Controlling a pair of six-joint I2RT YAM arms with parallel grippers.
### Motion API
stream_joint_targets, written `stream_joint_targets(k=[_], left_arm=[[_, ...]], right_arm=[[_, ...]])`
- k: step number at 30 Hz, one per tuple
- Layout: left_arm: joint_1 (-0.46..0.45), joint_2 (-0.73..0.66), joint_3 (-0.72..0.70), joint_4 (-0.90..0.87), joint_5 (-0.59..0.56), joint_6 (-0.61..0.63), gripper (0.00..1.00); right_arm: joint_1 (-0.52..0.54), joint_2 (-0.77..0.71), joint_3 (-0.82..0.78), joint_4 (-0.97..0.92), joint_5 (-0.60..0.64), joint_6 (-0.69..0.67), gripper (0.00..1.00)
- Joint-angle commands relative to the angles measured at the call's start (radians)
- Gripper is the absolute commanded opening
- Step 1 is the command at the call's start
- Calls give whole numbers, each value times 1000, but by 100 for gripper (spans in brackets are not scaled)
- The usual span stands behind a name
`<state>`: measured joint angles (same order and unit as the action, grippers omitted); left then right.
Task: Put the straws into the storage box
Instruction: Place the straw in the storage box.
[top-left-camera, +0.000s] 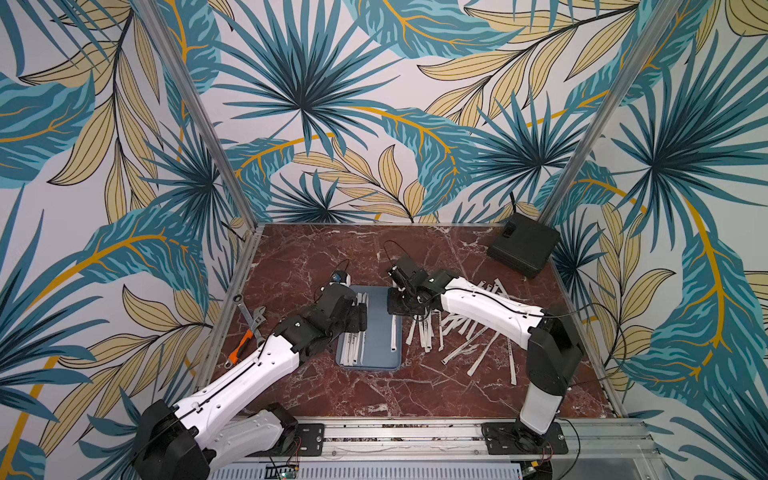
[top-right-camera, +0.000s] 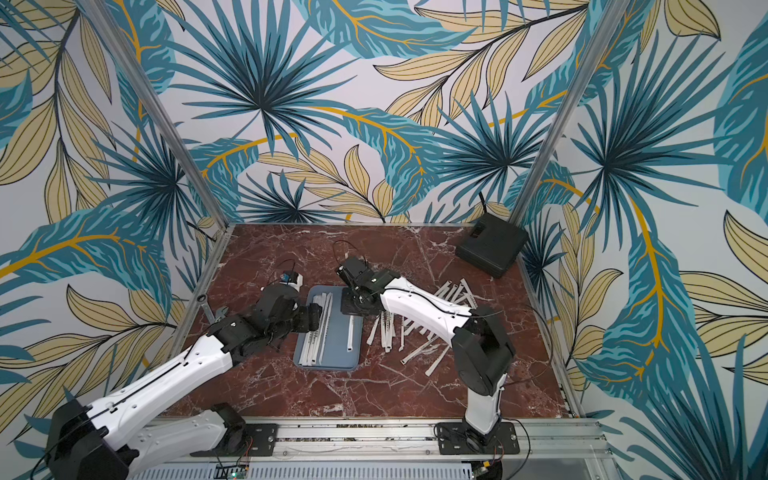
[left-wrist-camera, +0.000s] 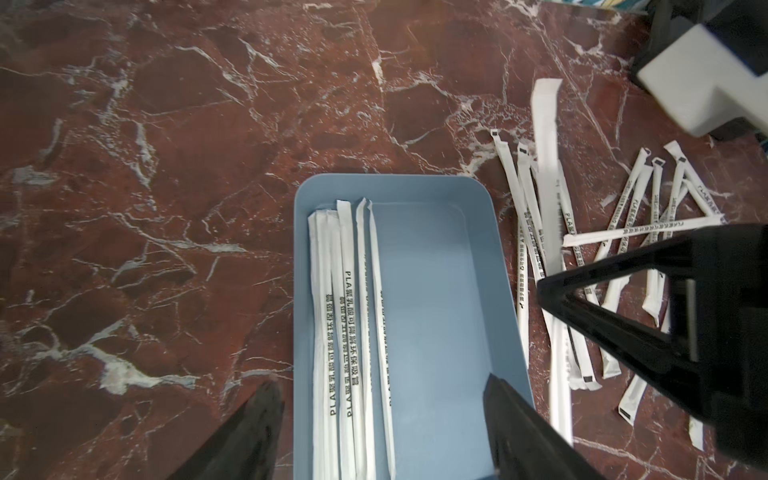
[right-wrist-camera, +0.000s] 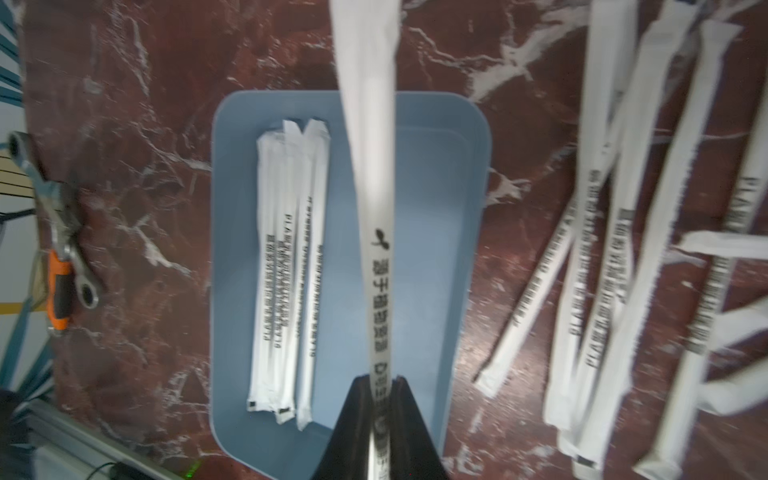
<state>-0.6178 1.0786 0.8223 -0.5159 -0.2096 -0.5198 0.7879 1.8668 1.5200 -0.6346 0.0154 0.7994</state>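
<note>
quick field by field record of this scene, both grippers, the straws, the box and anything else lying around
left gripper: open, fingers apart above the storage box, no straw between them
right gripper: shut on one straw, hanging over the box
straws in box: small bundle along one long side
loose straws: scattered beside the box, right arm's side
wrenches: left arm's side, apart from the box
black box: far right corner

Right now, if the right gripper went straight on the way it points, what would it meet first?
Probably the bare floor of the storage box, past the straw that the right gripper holds; depth is unclear.
</note>
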Motion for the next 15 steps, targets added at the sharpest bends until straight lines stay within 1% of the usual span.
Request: stream_joint_targets(k=[1, 2, 4, 7, 15], left_arm=[[21, -35, -44, -29, 6, 13, 81], [23, -41, -51, -28, 10, 10, 81], [24, -49, -64, -23, 19, 3, 81], [24, -49, -73, -12, 29, -1, 81], [26, -39, -71, 5, 41, 4, 81]], right_arm=[[9, 130, 20, 75, -70, 101, 14], [10, 160, 43, 80, -80, 107, 14], [52, 216, 85, 70, -88, 106, 14], [65, 283, 129, 51, -109, 100, 14], [64, 344, 146, 32, -123, 83, 14]])
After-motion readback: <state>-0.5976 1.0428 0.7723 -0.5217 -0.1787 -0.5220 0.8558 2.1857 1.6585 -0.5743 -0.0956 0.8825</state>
